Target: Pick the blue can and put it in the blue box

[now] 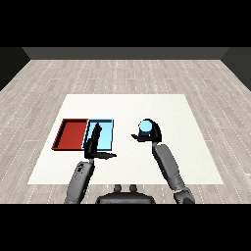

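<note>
From my remote seat I see the white table filling the middle of the frame, with grey plank floor around it. The right hand sits just right of centre, its fingers and thumb curled round the blue can, which shows as a pale blue round top nestled in the black hand. I read the can as held in that hand, well apart from both trays; whether its base touches the table I cannot tell, since the hand hides it. The right forearm runs down from the hand toward the lower right of the frame. Left of centre, the red tray and the light blue tray lie side by side, touching along their shared edge, the red one further left. The left hand is at the near edge of the light blue tray, its fingers straight and held together, pointing up the frame over the tray's left part, while the thumb sticks out to the right, low in the frame. It holds nothing. I cannot tell whether those fingers touch the tray floor or hang above it. The left forearm comes up from the lower left.
</note>
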`<state>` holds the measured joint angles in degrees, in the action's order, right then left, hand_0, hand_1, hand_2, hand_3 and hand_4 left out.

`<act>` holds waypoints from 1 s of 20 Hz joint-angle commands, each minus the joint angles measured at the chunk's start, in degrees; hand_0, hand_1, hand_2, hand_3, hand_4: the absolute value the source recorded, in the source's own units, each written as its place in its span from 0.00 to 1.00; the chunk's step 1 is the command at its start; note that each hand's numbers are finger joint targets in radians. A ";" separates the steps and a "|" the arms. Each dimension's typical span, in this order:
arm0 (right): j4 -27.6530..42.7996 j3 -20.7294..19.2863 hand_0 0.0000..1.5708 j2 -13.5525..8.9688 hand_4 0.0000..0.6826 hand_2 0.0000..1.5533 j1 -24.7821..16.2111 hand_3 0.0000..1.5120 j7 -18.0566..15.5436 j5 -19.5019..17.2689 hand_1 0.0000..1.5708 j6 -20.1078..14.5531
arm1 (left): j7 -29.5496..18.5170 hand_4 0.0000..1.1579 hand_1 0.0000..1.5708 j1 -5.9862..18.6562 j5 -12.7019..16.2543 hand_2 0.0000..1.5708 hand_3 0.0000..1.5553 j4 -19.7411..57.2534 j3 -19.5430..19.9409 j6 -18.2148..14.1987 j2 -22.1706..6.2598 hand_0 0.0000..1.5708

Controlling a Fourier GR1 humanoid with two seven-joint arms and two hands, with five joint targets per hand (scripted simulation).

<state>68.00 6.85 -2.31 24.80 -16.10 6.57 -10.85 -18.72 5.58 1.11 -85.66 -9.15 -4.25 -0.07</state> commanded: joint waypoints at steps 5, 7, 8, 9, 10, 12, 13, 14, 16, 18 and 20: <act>4.75 1.66 0.93 1.33 0.81 0.95 -1.36 0.92 3.07 -3.68 0.93 -0.06 | 1.46 0.00 0.00 1.38 3.92 0.00 0.00 -0.40 -5.41 -2.37 0.07 0.00; 10.48 2.79 0.92 2.27 0.81 0.95 -1.95 0.92 7.24 -3.90 0.92 -2.20 | 3.97 0.00 0.00 5.32 4.30 0.00 0.00 0.29 -8.62 -6.28 0.07 0.00; 2.87 -1.01 0.92 1.59 0.82 0.95 -0.52 0.91 0.52 -3.01 0.92 1.60 | 2.95 0.00 0.00 4.32 4.13 0.00 0.00 -0.36 -7.17 -5.13 0.07 0.00; 2.90 0.30 0.92 2.28 0.83 0.95 -0.58 0.91 0.79 -3.45 0.92 0.52 | 4.11 0.00 0.00 6.34 5.12 0.00 0.00 0.87 -12.86 -9.97 0.07 0.00; 2.04 1.20 0.91 2.29 0.83 0.95 0.23 0.92 0.01 -3.07 0.91 0.87 | 4.10 0.00 0.00 8.44 5.55 0.00 0.00 2.35 -6.29 -6.11 0.07 0.00; 4.54 1.65 0.92 2.30 0.84 0.95 3.12 0.92 3.69 -3.33 0.92 -0.81 | 0.62 0.00 0.00 5.69 3.87 0.00 0.00 3.95 -10.01 -6.42 0.07 0.00; 9.06 0.73 0.92 1.84 0.83 0.95 -0.84 0.92 5.16 -3.55 0.92 1.62 | 1.86 0.00 0.00 5.48 3.97 0.00 0.00 2.76 -11.93 -8.29 0.07 0.00; 2.87 2.87 0.92 2.30 0.82 0.94 4.00 0.92 3.73 -1.45 0.92 -1.93 | 2.21 0.00 0.00 8.63 4.53 0.00 0.00 4.80 -9.13 -6.47 0.07 0.00; 5.16 4.89 0.93 2.30 0.81 0.95 0.49 0.91 2.20 -0.30 0.93 -1.89 | 1.46 0.00 0.00 8.63 6.11 0.00 0.00 7.50 -10.00 -6.90 0.07 0.00; 1.43 2.92 0.92 2.31 0.81 0.94 4.40 0.91 2.48 -0.08 0.92 -0.36 | -2.44 0.00 0.00 7.57 5.95 0.00 0.00 9.74 -11.28 -7.99 0.07 0.00; 3.04 6.36 0.92 2.31 0.81 0.94 1.77 0.91 1.01 0.66 0.92 -3.96 | -2.28 0.00 0.00 11.85 9.26 0.00 0.00 14.44 -15.92 -11.75 0.07 0.00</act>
<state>73.08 11.44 -0.07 25.58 -13.46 5.54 -12.78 -18.70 14.30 7.38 -76.97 -20.28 -11.72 -0.01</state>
